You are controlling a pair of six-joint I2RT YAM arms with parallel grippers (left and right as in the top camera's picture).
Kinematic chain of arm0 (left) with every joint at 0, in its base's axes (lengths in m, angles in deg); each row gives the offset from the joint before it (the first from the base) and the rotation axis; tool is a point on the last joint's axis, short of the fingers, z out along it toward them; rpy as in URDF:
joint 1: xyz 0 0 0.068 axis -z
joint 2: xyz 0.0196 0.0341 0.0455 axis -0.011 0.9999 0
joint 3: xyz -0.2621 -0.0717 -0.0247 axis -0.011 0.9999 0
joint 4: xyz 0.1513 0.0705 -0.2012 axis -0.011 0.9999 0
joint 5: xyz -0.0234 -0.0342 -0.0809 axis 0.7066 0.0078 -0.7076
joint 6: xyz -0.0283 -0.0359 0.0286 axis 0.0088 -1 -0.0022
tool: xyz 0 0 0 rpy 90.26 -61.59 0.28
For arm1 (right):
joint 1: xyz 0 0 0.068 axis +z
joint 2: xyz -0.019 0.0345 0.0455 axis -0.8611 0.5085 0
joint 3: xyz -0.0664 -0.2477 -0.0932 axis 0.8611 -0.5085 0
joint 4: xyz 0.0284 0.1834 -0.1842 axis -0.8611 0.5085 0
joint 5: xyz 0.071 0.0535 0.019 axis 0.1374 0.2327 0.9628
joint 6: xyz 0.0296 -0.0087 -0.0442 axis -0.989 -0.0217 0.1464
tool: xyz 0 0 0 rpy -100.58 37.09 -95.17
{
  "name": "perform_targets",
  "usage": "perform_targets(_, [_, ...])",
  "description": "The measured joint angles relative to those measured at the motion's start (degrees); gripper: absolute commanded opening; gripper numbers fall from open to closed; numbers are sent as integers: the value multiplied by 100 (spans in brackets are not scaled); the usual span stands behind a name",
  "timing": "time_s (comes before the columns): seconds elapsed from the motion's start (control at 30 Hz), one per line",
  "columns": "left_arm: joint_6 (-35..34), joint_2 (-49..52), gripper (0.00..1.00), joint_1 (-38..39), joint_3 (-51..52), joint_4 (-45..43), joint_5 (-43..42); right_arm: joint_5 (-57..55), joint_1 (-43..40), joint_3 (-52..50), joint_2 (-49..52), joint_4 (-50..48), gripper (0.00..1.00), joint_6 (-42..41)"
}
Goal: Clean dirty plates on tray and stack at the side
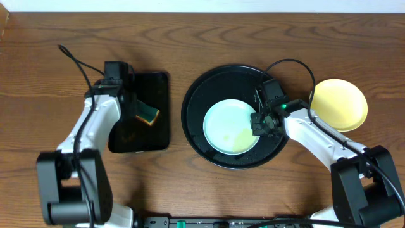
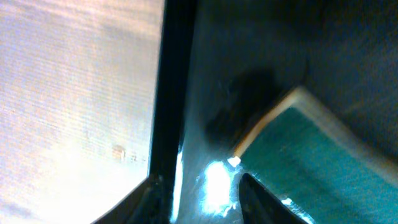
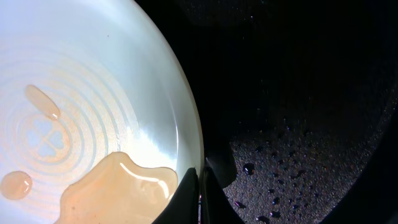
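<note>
A pale mint-blue plate [image 1: 229, 126] lies in the round black tray [image 1: 196, 95], with a pool of pale brown liquid on its right side. My right gripper [image 1: 261, 121] is shut on that plate's right rim. In the right wrist view the jaws [image 3: 200, 190] pinch the rim next to the liquid [image 3: 118, 186] on the plate [image 3: 93, 68]. A pale yellow plate [image 1: 340, 104] sits on the table right of the tray. A second mint-blue plate is not in view. My left gripper [image 1: 134, 104] is open over the rectangular tray, beside a sponge [image 1: 149, 115].
The rectangular black tray [image 1: 142, 139] lies left of the round tray. In the left wrist view my open fingers [image 2: 199, 202] hang over its wet floor, with the green sponge [image 2: 311, 155] to their right. Water drops dot the round tray's floor [image 3: 298, 155].
</note>
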Motion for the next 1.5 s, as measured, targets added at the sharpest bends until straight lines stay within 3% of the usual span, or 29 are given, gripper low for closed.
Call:
perform_targets(0.17, [-2,-291,46,7,-28,-658,-398,0,0,0,0,0,1,0])
perform_targets(0.4, [24,101,46,22,-28,-1163,-647,-2,0,2,0,0,1,0])
perform_targets(0.73, [153,601,46,22,-28,-1298,-695,-2,0,0,0,2,1,0])
perform_targets(1.17, [52,656,44,22,-42,20,-17,-4,0,0,0,9,1,0])
perform_targets(1.5, [-352,656,41,22,-46,1010,-72,-4,0,0,0,15,1,0])
